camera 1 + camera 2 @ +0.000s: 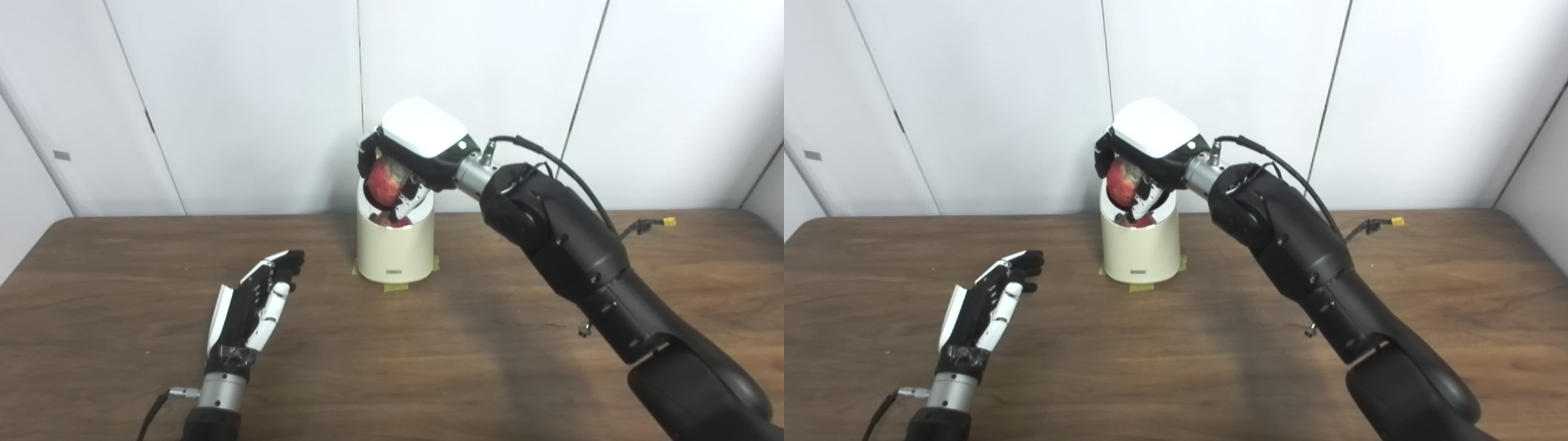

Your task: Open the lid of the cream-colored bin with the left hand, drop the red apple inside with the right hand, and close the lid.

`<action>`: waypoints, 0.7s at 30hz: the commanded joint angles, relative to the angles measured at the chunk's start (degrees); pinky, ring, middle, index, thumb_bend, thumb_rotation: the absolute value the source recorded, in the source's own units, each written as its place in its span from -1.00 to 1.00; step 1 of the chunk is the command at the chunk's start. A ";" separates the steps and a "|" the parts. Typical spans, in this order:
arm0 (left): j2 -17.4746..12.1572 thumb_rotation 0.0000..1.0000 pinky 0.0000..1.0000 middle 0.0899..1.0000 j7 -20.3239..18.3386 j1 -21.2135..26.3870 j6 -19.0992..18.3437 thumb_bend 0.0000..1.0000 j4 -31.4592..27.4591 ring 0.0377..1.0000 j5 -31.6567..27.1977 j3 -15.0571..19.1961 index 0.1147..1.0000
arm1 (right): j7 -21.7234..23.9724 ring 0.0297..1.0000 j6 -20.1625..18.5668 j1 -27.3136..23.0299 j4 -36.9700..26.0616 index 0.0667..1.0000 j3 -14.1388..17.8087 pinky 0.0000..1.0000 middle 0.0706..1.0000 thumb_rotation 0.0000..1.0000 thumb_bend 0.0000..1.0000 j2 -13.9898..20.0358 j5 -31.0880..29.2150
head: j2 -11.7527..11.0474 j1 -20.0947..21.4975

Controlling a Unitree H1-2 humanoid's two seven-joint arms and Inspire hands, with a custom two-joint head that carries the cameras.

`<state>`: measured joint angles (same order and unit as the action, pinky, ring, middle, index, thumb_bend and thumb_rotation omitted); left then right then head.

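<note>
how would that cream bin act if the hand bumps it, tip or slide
The cream bin is taller than wide, so a knock near its rim could tip it. Yellow tape at its base probably stops sliding. It looks like light, stiff plastic, though the right hand hides much of the top.

The small dark label on the cream-colored bin [395, 257] is too blurred to read.

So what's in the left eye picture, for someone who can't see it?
The right hand holds a red apple just above an open cream bin on a wooden table. The left hand waits open beside it, holding nothing.
</note>
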<state>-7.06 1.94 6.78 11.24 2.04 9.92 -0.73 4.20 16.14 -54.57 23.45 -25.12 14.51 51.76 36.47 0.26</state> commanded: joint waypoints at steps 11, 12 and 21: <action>0.86 0.59 0.39 0.52 0.61 0.36 1.01 -0.29 -0.74 0.53 0.65 -0.28 0.47 | -6.46 -0.14 0.40 -5.08 4.21 -0.16 -0.88 -0.33 0.10 -1.00 -0.02 0.73 3.15 | 0.08 -0.08; 0.86 0.59 0.39 0.51 0.68 0.37 1.08 -0.29 -0.72 0.53 0.81 -0.29 0.46 | -6.90 -0.14 0.44 -5.07 4.51 -0.16 -0.95 -0.33 0.10 -1.00 -0.02 0.72 3.21 | 0.08 -0.08; 0.80 0.62 0.38 0.51 0.36 0.27 0.84 -0.27 -1.02 0.52 0.53 -0.27 0.46 | -4.65 -0.07 -3.58 -4.80 3.76 -0.11 -1.84 -0.28 0.11 -1.00 -0.02 0.88 5.77 | 0.24 0.00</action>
<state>-6.70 1.95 6.71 11.21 1.80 10.08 -0.75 -0.39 14.57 -55.34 28.55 -27.38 14.57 57.08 36.65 0.18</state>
